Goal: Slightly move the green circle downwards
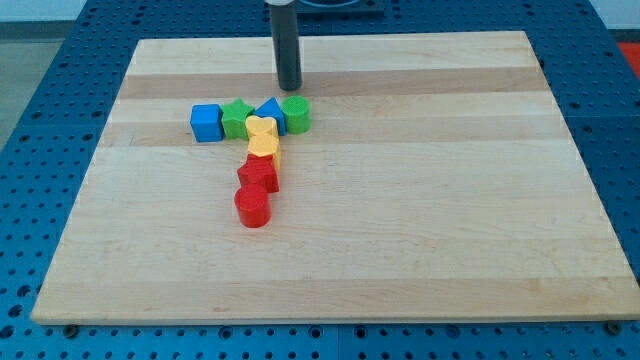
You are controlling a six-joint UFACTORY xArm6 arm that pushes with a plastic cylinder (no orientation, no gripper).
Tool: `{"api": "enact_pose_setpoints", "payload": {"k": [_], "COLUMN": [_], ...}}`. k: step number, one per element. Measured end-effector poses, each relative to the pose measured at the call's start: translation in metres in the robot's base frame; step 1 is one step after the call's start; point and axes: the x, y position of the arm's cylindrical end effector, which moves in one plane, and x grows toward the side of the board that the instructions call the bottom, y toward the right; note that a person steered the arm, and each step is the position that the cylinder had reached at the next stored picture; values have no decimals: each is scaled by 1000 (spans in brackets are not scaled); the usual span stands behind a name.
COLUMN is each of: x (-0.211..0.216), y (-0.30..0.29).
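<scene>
The pale wooden bench (pixel 420 200) fills most of the view, a light slab of planks resting on a blue perforated base (pixel 30 110) that shows along its edges. The straight dark rod (pixel 287 45) comes down from the far edge, and my tip (pixel 289 88) sits on the wood just beyond the green circle — close to its far side, though whether they touch cannot be told. There is no pincer on this arm, so nothing is apart, together or clamped. A row of blocks lies across the far-left part of the bench: a blue cube (pixel 206 122) at the left, then a green star-like block (pixel 237 118), a blue triangular block (pixel 271 110), and the green circle (pixel 296 115), a short green cylinder, at the right end. From the row a column runs towards the near side — a yellow heart-like block (pixel 261 131), another yellow block (pixel 267 155) of unclear shape, a red star-like block (pixel 258 177) and, nearest, a red cylinder (pixel 253 207).
</scene>
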Motion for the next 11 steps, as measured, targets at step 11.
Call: {"api": "enact_pose_setpoints", "payload": {"k": [11], "x": [30], "y": [31]}}
